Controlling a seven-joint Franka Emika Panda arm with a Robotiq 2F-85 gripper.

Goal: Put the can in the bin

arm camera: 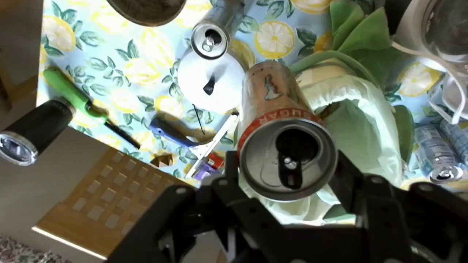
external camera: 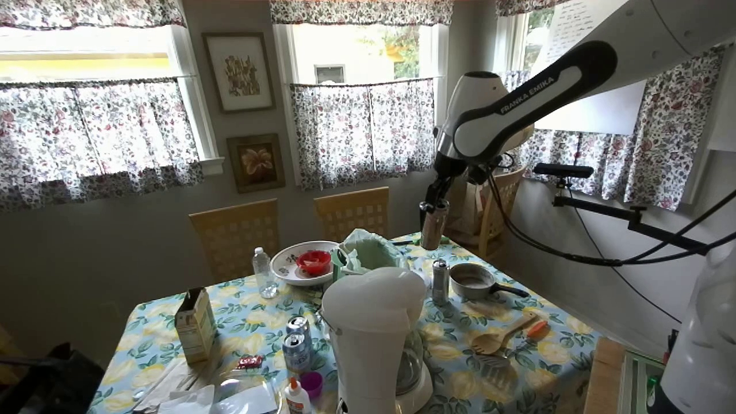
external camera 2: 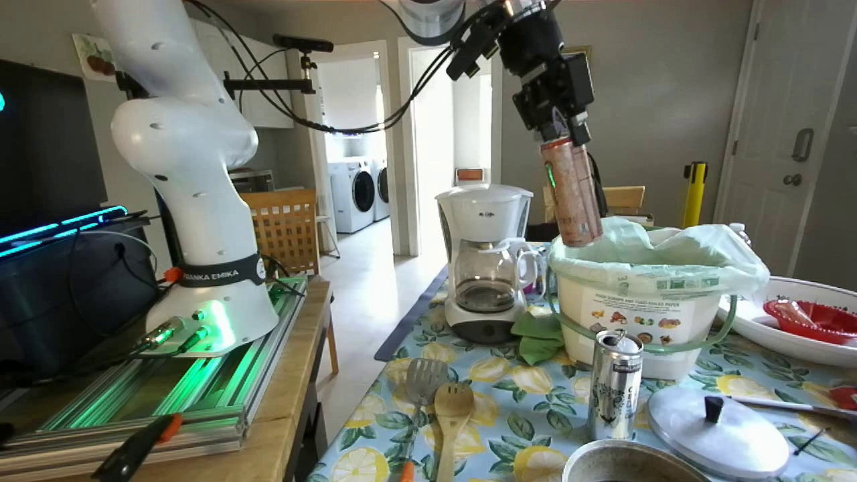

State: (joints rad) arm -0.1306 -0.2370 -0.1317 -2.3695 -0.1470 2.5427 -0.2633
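Note:
My gripper (external camera: 435,202) (external camera 2: 562,134) (arm camera: 286,160) is shut on a pinkish can (external camera: 433,229) (external camera 2: 573,194) (arm camera: 272,95) with a red band, gripping it near its opened top. The held can is tilted in the air above the table. The bin (external camera 2: 669,361) is a white bucket with a pale green bag (external camera: 371,253) over its rim; the bag also shows at the opening in the wrist view (arm camera: 369,135) and behind the coffee maker. The can is in front of part of the bin's opening in the wrist view. A silvery can (external camera: 440,282) (external camera 2: 616,385) (arm camera: 209,39) stands upright on the table near the bin.
A white coffee maker (external camera: 368,333) (external camera 2: 485,207) stands beside the bin. A pan (external camera: 471,282), a metal lid (external camera 2: 720,432), a wooden fork (external camera 2: 454,408) and a spatula (external camera 2: 425,381) lie near the silvery can. A white bowl (external camera 2: 756,321), a clear bottle (external camera: 264,273) and other cans (external camera: 296,351) are around.

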